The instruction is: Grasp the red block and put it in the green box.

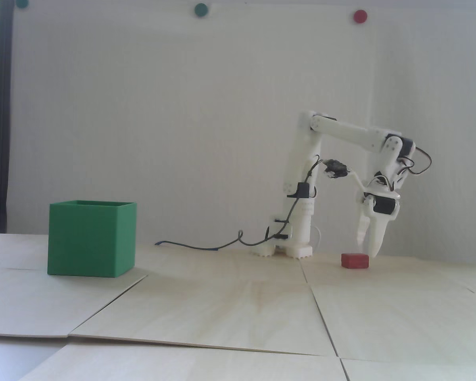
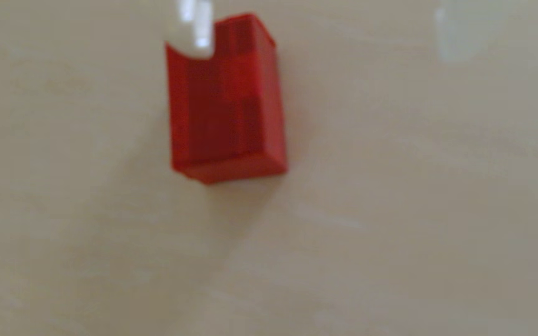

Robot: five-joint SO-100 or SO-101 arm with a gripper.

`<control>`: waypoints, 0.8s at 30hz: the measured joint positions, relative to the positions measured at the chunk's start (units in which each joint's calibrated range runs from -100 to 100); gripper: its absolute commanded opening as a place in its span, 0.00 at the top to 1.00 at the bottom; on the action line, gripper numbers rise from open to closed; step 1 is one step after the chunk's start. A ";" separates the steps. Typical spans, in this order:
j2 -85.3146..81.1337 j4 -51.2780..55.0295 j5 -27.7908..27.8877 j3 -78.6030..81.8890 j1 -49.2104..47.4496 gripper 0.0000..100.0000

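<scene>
The table [image 1: 238, 309] is covered in pale plywood panels with dark seams between them, one panel edge lifting slightly at the lower left in the fixed view. The green box [image 1: 92, 238] stands at 9 o'clock. The red block [image 1: 355, 260] lies flat at 3 o'clock, well apart from it. The arm's white base [image 1: 287, 250] sits between them toward 1 o'clock, and a dark cable [image 1: 206, 246] trails from it toward the box.

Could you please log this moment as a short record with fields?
arm: white arm bent downward
gripper: gripper open, tips just above the table, not closed on anything
block: small dark-red rectangular block resting on the pale wooden table, one fingertip over its far end
box: large green cube-shaped box, open-topped, far left in the fixed view
</scene>
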 measured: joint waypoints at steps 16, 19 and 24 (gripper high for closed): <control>2.57 0.25 0.26 -2.51 -3.21 0.76; 2.66 -2.16 2.93 -2.51 -3.06 0.76; 5.48 -3.99 9.14 -2.51 -4.74 0.76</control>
